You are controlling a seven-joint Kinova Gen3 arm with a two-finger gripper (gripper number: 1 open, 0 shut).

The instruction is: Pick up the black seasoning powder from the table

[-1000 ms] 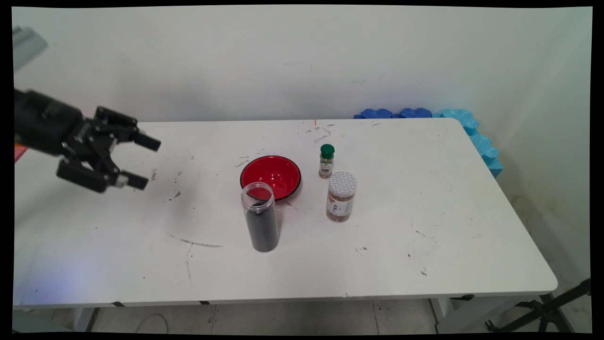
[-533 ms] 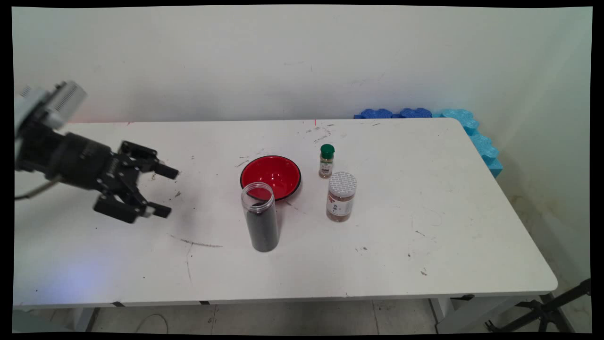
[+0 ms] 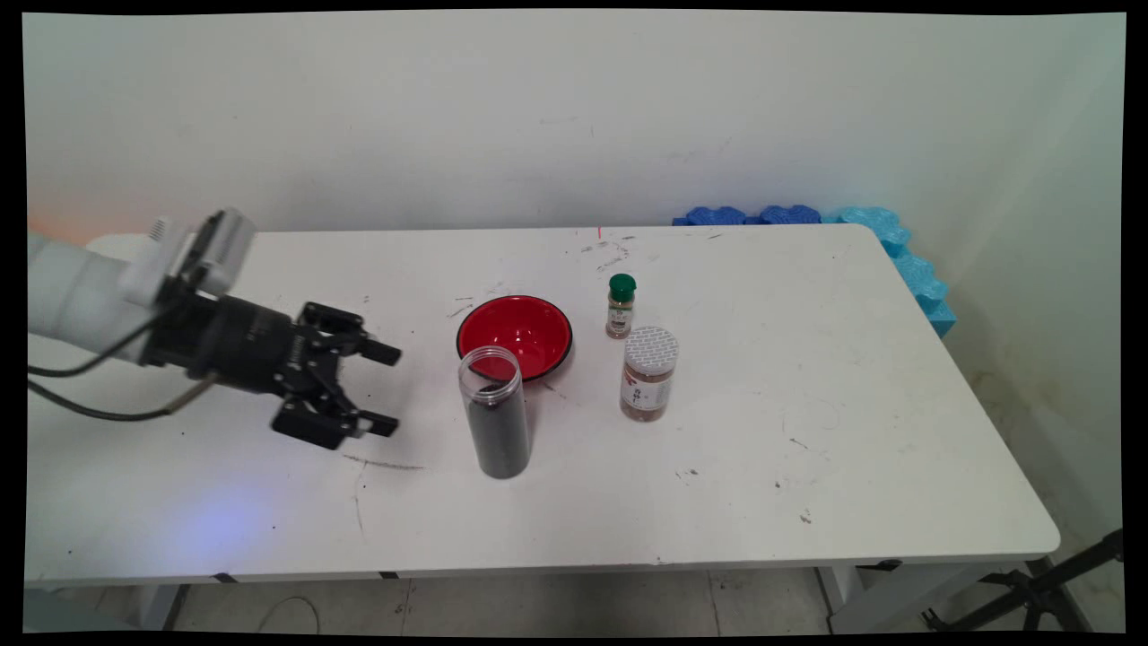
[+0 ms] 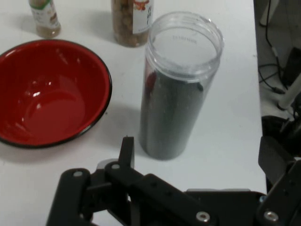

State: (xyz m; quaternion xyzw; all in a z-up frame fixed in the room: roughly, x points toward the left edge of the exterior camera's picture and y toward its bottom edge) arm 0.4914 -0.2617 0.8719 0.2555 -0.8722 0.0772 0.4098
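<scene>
So the gripper (image 3: 387, 388) was hanging low over the white table (image 3: 807, 467) with its fingers spread wide apart, nothing in them. Closest thing was the tall clear jar (image 3: 495, 413), lidless, mostly full of dark stuff, standing just to its right. The red bowl (image 3: 515, 334) sat right behind the jar, with two spice bottles (image 3: 647, 373) further right
</scene>
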